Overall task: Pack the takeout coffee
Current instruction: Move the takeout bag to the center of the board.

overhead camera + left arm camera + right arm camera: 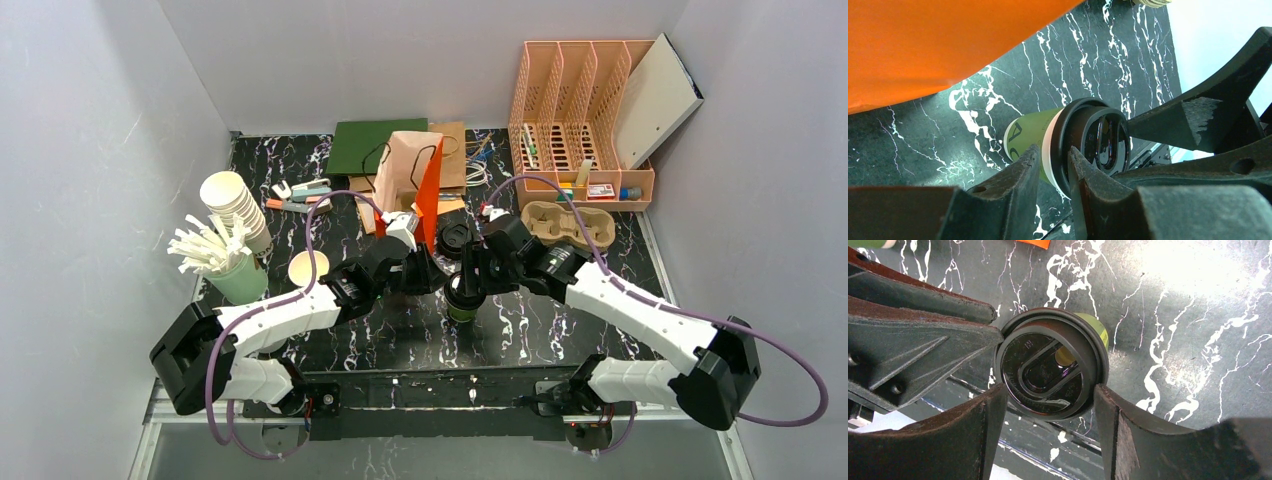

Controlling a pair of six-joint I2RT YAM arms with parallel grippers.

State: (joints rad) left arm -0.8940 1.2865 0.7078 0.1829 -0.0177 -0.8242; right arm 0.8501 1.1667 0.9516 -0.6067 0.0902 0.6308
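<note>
The black marbled table (560, 330) spreads before me. At its far right corner stands a peach file rack (570, 100). A brown paper bag (405, 165) with an orange side stands at the far middle. A stack of white paper cups (236, 205) leans at my left, and a cardboard cup carrier (568, 222) lies in front of the rack. A lidless cup (308, 268) sits just beyond my left arm, and a loose black lid (455, 237) lies near the bag.

The takeout coffee (462, 300) stands upright at the middle of the table, between my two grippers, in front of the bag. Its black lid is on.

My left gripper (1050, 160) is nearly shut against the side of that cup. One finger lies on the green wall just under the rim, and the other lies on the lid's edge.

My right gripper (1050, 397) is closed on the cup's lid. Its fingers (973, 440) are one on either side of the lid, with their tips against its rim. The view from my left wrist shows one right fingertip up against the lid's top edge.
</note>
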